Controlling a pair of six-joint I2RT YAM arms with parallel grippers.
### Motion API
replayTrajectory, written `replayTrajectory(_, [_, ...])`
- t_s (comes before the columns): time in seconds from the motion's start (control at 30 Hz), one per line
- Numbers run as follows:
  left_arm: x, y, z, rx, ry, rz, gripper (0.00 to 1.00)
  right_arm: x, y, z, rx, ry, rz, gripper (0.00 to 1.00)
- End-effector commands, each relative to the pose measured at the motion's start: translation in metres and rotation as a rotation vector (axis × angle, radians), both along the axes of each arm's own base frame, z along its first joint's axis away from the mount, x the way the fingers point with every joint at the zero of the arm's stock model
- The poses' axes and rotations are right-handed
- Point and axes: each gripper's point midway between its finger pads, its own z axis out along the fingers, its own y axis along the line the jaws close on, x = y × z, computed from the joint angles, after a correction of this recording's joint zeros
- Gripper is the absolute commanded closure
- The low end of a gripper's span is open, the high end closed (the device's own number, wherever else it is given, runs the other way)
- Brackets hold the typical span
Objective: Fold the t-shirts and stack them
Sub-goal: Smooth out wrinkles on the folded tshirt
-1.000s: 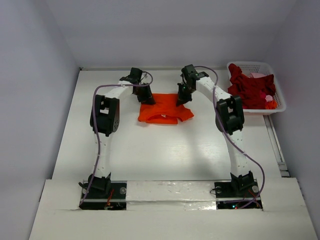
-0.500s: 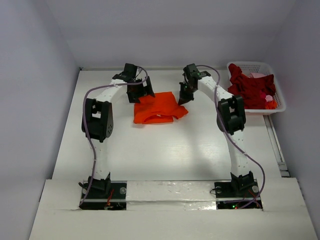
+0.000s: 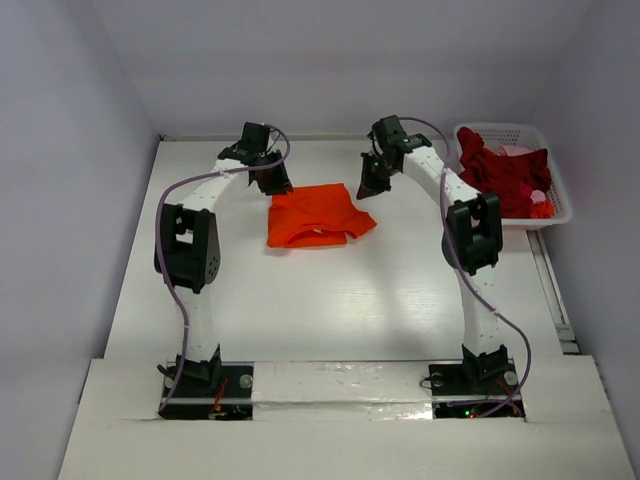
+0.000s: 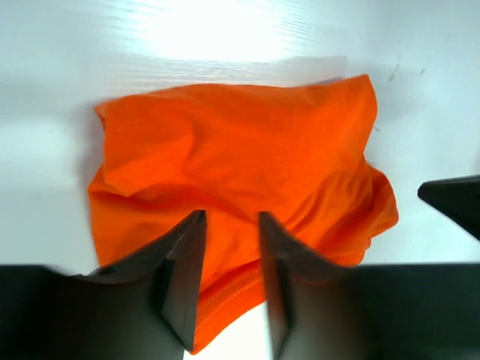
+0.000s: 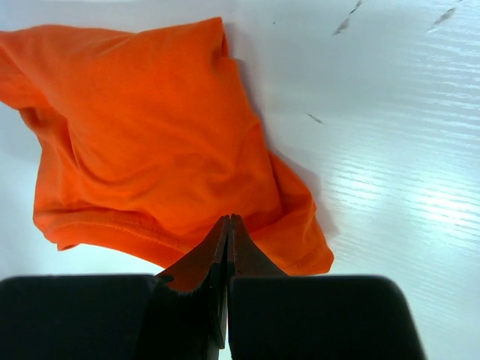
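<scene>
Top external view: orange t-shirt (image 3: 315, 215) rumpled, loosely folded; left gripper (image 4: 231, 217) parted, right gripper (image 5: 227, 219) closed empty.

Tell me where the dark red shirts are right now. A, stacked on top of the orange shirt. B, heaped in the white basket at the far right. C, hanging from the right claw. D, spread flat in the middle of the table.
B: the dark red shirts sit bunched inside the white basket, and only the orange shirt lies out on the table.
</scene>
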Motion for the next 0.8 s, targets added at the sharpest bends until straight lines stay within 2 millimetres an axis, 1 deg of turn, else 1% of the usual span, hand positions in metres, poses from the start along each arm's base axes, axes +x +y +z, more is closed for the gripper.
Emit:
replayTrajectory(0.0, [0.004,0.012,0.014,0.009,-0.049,0.059,0.82,-0.005,0.023,0.016,0.036,-0.045,0.081,1.0])
replayTrajectory(0.03, [0.005,0.013,0.012,0.014,-0.046,0.062,0.87,-0.008,0.028,0.014,0.038,-0.041,0.092,1.0])
replayTrajectory(0.1, [0.008,0.013,0.004,0.023,-0.033,0.062,0.88,-0.013,0.04,0.008,0.041,-0.029,0.115,1.0])
replayTrajectory(0.13, [0.008,0.013,0.001,0.027,-0.026,0.06,0.88,-0.013,0.04,0.005,0.038,-0.026,0.111,1.0])
replayTrajectory(0.2, [0.012,0.012,-0.005,0.028,-0.023,0.059,0.88,-0.019,0.051,-0.005,0.038,-0.007,0.13,1.0])
replayTrajectory(0.3, [0.015,0.009,-0.012,0.014,-0.016,0.054,0.88,-0.024,0.055,-0.018,0.03,0.018,0.141,1.0])
replayTrajectory(0.4, [0.018,0.007,-0.019,0.012,-0.007,0.054,0.88,-0.031,0.064,-0.023,0.029,0.023,0.157,1.0])
replayTrajectory(0.43, [0.018,0.007,-0.021,0.012,-0.004,0.051,0.88,-0.034,0.063,-0.028,0.027,0.035,0.155,1.0])
replayTrajectory(0.47, [0.02,0.006,-0.025,0.014,0.002,0.05,0.88,-0.037,0.068,-0.029,0.032,0.037,0.164,1.0])
replayTrajectory(0.5, [0.02,0.006,-0.026,0.011,0.004,0.049,0.87,-0.038,0.068,-0.03,0.035,0.042,0.164,1.0])
replayTrajectory(0.53, [0.02,0.004,-0.029,0.007,0.013,0.042,0.87,-0.044,0.071,-0.035,0.031,0.055,0.171,1.0])
replayTrajectory(0.6, [0.021,0.003,-0.037,0.011,0.042,0.035,0.87,-0.046,0.07,-0.039,0.033,0.063,0.168,1.0])
replayTrajectory(0.63, [0.021,0.003,-0.041,0.015,0.052,0.033,0.87,-0.047,0.071,-0.037,0.04,0.063,0.165,1.0])
replayTrajectory(0.67, [0.023,0.002,-0.048,0.019,0.065,0.029,0.87,-0.051,0.069,-0.043,0.039,0.075,0.163,1.0])
replayTrajectory(0.7, [0.022,0.003,-0.051,0.023,0.078,0.029,0.87,-0.052,0.069,-0.043,0.041,0.078,0.155,1.0])
replayTrajectory(0.73, [0.022,0.003,-0.049,0.024,0.078,0.027,0.87,-0.053,0.068,-0.044,0.041,0.077,0.15,1.0])
replayTrajectory(0.77, [0.022,0.003,-0.061,0.032,0.1,0.024,0.87,-0.056,0.066,-0.045,0.041,0.081,0.144,1.0])
